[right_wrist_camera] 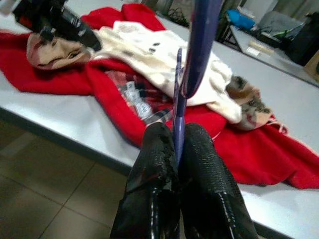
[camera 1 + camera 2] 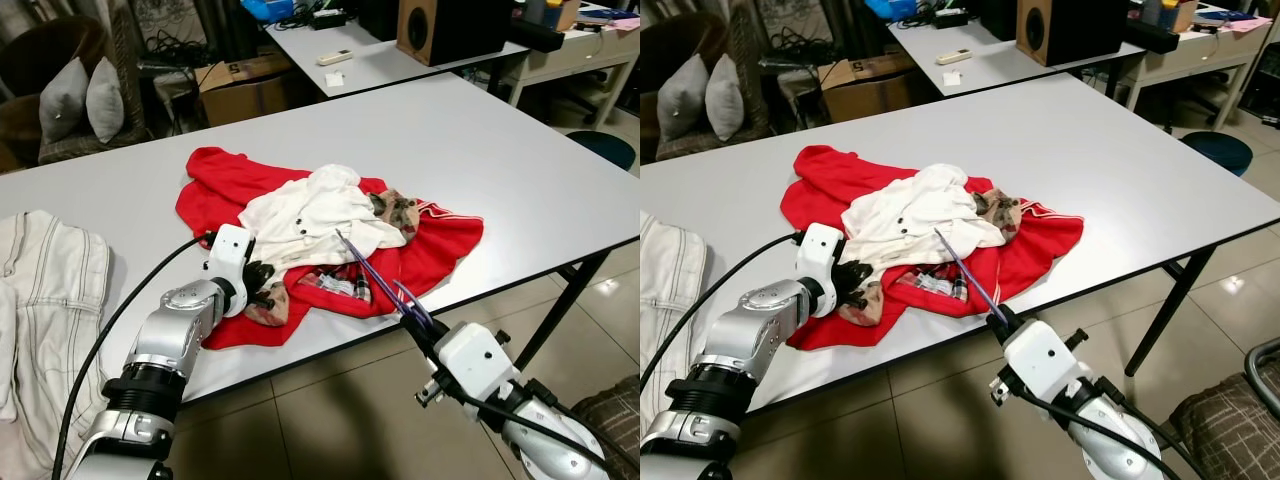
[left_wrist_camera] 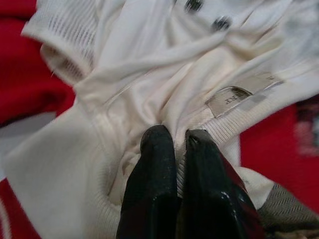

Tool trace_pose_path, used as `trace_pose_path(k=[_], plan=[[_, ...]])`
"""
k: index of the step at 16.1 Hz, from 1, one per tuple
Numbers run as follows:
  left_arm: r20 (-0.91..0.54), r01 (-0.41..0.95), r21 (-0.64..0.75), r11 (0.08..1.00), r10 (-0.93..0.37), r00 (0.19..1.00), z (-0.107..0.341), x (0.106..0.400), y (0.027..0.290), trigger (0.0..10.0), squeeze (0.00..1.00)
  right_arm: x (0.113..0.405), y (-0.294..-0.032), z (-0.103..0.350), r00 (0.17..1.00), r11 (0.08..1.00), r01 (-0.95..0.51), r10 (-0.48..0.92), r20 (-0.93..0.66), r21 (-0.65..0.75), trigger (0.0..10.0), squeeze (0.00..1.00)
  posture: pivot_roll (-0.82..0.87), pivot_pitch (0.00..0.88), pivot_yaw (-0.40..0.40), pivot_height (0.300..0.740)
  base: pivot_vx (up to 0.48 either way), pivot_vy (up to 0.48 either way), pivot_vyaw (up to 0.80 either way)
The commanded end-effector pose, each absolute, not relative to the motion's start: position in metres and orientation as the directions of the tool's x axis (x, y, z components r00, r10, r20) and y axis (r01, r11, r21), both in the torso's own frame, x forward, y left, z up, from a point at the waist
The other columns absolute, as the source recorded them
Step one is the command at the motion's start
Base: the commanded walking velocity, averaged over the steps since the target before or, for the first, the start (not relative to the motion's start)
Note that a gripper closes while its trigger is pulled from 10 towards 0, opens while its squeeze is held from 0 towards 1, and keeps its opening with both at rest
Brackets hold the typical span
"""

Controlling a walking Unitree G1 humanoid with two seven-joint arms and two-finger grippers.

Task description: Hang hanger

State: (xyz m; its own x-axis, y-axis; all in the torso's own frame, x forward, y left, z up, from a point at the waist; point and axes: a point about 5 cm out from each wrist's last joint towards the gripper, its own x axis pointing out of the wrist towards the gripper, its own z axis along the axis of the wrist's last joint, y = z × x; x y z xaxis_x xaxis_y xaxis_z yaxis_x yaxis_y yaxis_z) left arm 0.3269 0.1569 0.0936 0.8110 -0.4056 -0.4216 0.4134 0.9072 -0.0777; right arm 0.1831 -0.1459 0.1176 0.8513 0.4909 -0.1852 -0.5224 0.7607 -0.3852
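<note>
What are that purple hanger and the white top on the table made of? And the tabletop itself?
Purple hanger: likely plastic, since it is thin, smooth and glossy, pinched in the right gripper.
White top: soft knit, perhaps cotton, with ribbed edges, dark buttons and a sewn label, pinched by the left gripper.
Table: smooth matte white top, probably laminate.

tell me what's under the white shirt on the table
The white shirt lies on a red garment, with patterned cloth poking out beside it. Anything else beneath is covered.
</note>
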Motion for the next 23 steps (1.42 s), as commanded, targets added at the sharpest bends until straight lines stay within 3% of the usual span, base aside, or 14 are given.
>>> trace_pose_path(k=[1,6,8,11,16,21,23], plan=[[-0.371,0.425,-0.085,0.901,-0.425,0.826,0.104,0.329,0.157,0.0,0.00,0.181,-0.142,0.121,0.841,0.748,-0.536,0.512,-0.173,-0.391,10.0,0.00,-0.07,0.000,0.128,0.740,0.000,0.000,0.00],[-0.200,0.485,-0.053,0.873,-0.485,0.852,0.141,0.336,0.155,0.0,0.00,0.180,-0.142,0.122,0.846,0.754,-0.527,0.507,-0.162,-0.392,10.0,0.00,-0.07,0.000,0.130,0.740,0.000,0.000,0.00],[-0.103,0.591,-0.045,0.806,-0.592,0.799,0.162,0.333,0.149,0.0,0.00,0.180,-0.141,0.125,0.848,0.761,-0.519,0.515,-0.125,-0.390,10.0,0.00,-0.07,0.000,0.132,0.740,0.000,0.000,0.00],[-0.060,0.619,-0.008,0.785,-0.618,0.784,0.175,0.333,0.154,0.0,0.00,0.177,-0.140,0.133,0.836,0.755,-0.527,0.543,-0.079,-0.391,10.0,0.00,-0.07,0.000,0.132,0.740,0.000,0.000,0.00],[-0.060,0.600,0.247,0.760,-0.606,0.793,0.193,0.336,0.165,0.0,0.00,0.167,-0.139,0.139,0.795,0.723,-0.577,0.603,-0.061,-0.380,10.0,0.00,-0.06,0.000,0.126,0.740,0.000,0.000,0.00],[0.018,0.576,0.356,0.736,-0.622,0.783,0.213,0.336,0.164,0.0,0.00,0.163,-0.138,0.134,0.745,0.665,-0.648,0.655,-0.127,-0.372,10.0,0.00,-0.06,0.000,0.116,0.740,0.000,0.000,0.00],[-0.042,0.589,0.444,0.675,-0.642,0.766,0.208,0.331,0.165,0.0,0.00,0.164,-0.142,0.139,0.758,0.671,-0.628,0.642,-0.114,-0.394,10.0,0.00,-0.06,0.000,0.113,0.740,0.000,0.000,0.00]])
